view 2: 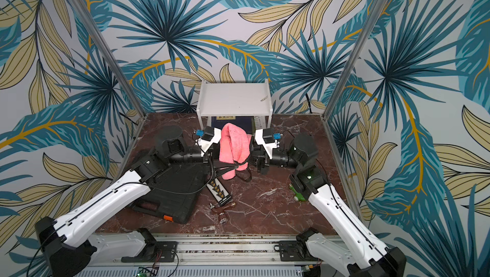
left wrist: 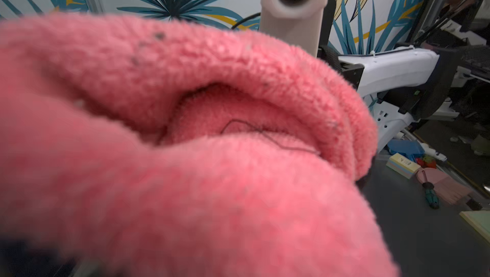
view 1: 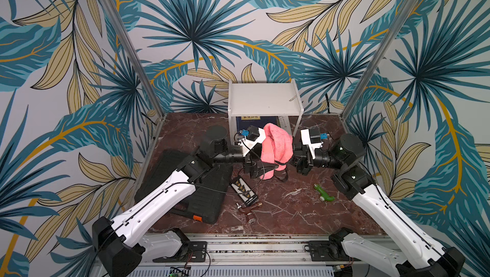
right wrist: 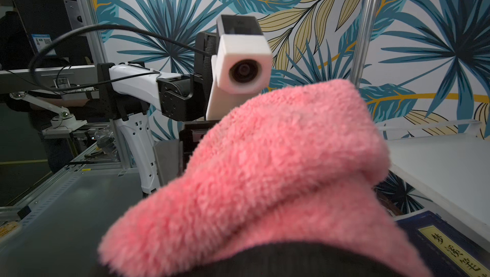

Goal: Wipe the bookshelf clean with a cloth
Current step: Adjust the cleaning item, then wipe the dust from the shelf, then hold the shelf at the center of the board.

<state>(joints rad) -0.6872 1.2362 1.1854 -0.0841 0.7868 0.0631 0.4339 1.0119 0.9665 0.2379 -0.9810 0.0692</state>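
1. The cloth (view 1: 277, 143) hung bunched in a hump between my two pincers, lifted mostly clear of the surface (view 1: 291, 209), with its lower end trailing down toward my arm bases.
2. My right pincer (view 1: 293, 160) was closed tight at the cloth's right side. I judged it had a fold pinched, since pink pile lay right over its tips in the right wrist view (right wrist: 265, 183).
3. My left pincer (view 1: 273, 167) reached in from the other side near the dark edge trim. Cloth filled the left wrist view, but that pincer stood wide open and was not gripping anything yet.
4. The bookshelf (view 1: 262, 98) stood straight beyond the cloth, against the back wall, and its bare white top sat farther back and, I judged, lower than the bundle.
5. The cloth's long axis ran from the shelf's open front back toward me.
6. Both arms sat about equally near, but the right one looked the likelier carrier.
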